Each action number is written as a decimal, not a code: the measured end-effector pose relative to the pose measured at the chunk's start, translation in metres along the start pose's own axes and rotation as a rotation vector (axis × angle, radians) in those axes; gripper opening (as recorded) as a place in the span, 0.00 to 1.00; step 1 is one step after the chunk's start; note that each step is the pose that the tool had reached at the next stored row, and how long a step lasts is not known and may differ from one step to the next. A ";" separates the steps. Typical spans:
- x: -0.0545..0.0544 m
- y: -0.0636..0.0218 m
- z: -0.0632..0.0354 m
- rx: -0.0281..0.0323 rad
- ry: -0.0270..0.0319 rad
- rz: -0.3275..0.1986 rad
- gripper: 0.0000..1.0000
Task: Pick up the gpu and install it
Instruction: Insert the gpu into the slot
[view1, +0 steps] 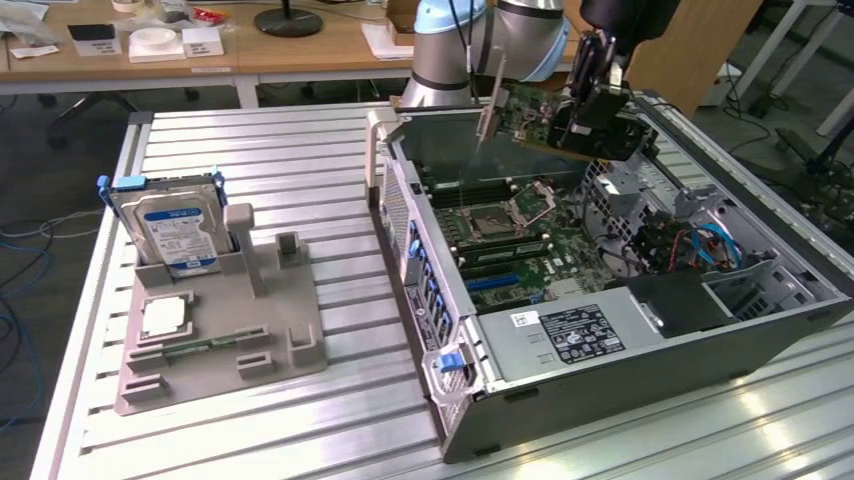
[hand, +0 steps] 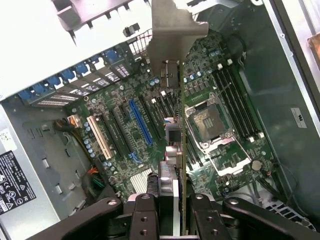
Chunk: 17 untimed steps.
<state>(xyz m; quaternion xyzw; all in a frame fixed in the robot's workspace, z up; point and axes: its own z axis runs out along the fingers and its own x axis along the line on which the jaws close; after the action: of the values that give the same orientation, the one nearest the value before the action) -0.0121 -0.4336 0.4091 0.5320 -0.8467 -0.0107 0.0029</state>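
Observation:
The gpu (view1: 547, 115) hangs in the air above the far end of the open computer case (view1: 441, 300), tilted, its pale metal bracket (view1: 490, 112) standing upright at the end nearest the case's rear wall. My gripper (view1: 597, 95) is shut on the card's upper edge. In the wrist view the gpu (hand: 183, 165) shows edge-on between my fingers (hand: 145, 215), and its bracket (hand: 172, 30) is the part farthest from them. Below it lies the motherboard (hand: 220, 90) with a blue expansion slot (hand: 140, 121) and black slots beside it. The card is well clear of the board.
The case holds a CPU socket (view1: 501, 212), memory slots, a power supply (view1: 577, 335) and blue cables (view1: 701, 245). On the exterior view's left, a grey fixture (view1: 267, 345) carries a silver hard drive (view1: 171, 228), a processor chip (view1: 163, 316) and a memory stick (view1: 207, 345).

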 end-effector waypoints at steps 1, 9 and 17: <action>0.000 0.0000 0.0002 0.0001 -0.0001 -0.012 0.28; 0.000 0.0000 0.0016 0.0030 -0.0008 -0.126 0.28; 0.000 -0.0001 0.0028 0.0237 -0.0094 -0.186 0.28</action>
<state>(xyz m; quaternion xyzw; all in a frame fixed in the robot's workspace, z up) -0.0120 -0.4336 0.4064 0.6082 -0.7937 -0.0034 -0.0084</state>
